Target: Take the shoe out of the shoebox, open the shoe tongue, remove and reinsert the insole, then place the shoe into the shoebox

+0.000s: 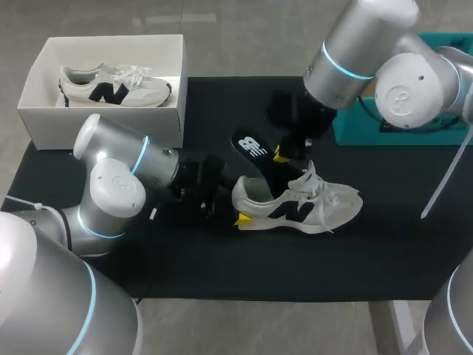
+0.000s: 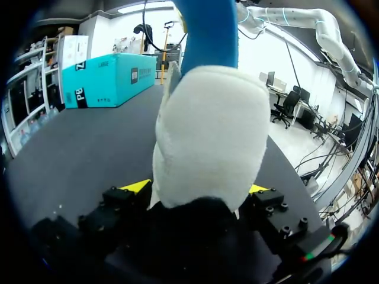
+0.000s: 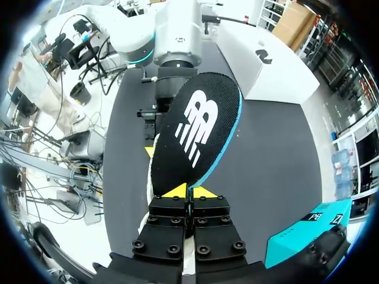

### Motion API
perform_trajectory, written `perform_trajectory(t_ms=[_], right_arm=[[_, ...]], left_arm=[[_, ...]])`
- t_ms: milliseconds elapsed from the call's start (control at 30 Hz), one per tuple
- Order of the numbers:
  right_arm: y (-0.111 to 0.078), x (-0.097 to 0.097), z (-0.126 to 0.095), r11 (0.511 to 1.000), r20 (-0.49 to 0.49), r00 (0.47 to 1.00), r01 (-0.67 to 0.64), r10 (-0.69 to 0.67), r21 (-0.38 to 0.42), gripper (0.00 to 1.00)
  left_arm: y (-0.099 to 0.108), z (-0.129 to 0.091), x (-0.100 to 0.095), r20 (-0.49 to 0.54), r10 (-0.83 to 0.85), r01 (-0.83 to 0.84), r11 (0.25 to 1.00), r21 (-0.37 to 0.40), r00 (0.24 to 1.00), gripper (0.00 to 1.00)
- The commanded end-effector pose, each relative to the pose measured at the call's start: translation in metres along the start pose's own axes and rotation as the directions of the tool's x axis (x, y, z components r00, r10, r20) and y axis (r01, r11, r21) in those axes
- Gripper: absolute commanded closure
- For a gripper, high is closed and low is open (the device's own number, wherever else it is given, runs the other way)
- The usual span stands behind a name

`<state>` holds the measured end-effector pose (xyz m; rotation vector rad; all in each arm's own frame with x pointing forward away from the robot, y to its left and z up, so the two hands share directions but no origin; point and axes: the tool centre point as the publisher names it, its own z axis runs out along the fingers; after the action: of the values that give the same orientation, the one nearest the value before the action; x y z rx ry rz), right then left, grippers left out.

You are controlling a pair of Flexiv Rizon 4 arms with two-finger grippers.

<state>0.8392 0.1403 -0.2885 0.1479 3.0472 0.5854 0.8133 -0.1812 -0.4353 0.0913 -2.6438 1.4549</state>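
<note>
Upper left of the head view: white shoebox (image 1: 44, 111) with a second shoe (image 1: 114, 85) lying inside. Entering from the left, left gripper (image 1: 238, 219) clamped on the heel of the shoe (image 1: 310, 207), one yellow tip on each side in the left wrist view. Shoe upright on the black mat (image 1: 222, 274) at centre, toe pointing right. Partly inside its opening, black insole (image 1: 251, 148) tilted, pinched at its edge by the right gripper (image 1: 281, 155). Teal box (image 1: 355, 129) at right.
</note>
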Motion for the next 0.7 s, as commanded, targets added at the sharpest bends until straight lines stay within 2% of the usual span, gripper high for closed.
perform_trajectory(t_ms=[33,233,433,600,700], right_arm=[[0.006,0.001,-0.024,1.000,-0.001,1.000,-0.008,0.008,-0.005,1.00],[0.018,-0.001,-0.061,0.998,0.008,0.999,-0.047,0.047,-0.033,1.00],[0.032,-0.003,-0.099,0.998,0.053,0.997,-0.054,0.055,-0.011,1.00],[0.037,-0.004,-0.125,0.995,0.060,0.997,-0.051,0.056,-0.081,1.00],[0.039,-0.007,-0.137,0.988,0.039,0.998,-0.042,0.049,-0.152,1.00]], left_arm=[[0.004,0.005,-0.002,0.000,-0.001,0.001,1.000,-0.003,1.000,1.00],[0.004,0.005,-0.002,0.000,-0.001,0.001,1.000,-0.003,1.000,1.00],[0.004,0.005,-0.002,0.000,-0.001,0.001,1.000,-0.003,1.000,1.00],[0.004,0.005,-0.002,0.000,-0.001,0.001,1.000,-0.003,1.000,1.00],[0.004,0.005,-0.002,0.000,-0.001,0.001,1.000,-0.003,1.000,1.00]])
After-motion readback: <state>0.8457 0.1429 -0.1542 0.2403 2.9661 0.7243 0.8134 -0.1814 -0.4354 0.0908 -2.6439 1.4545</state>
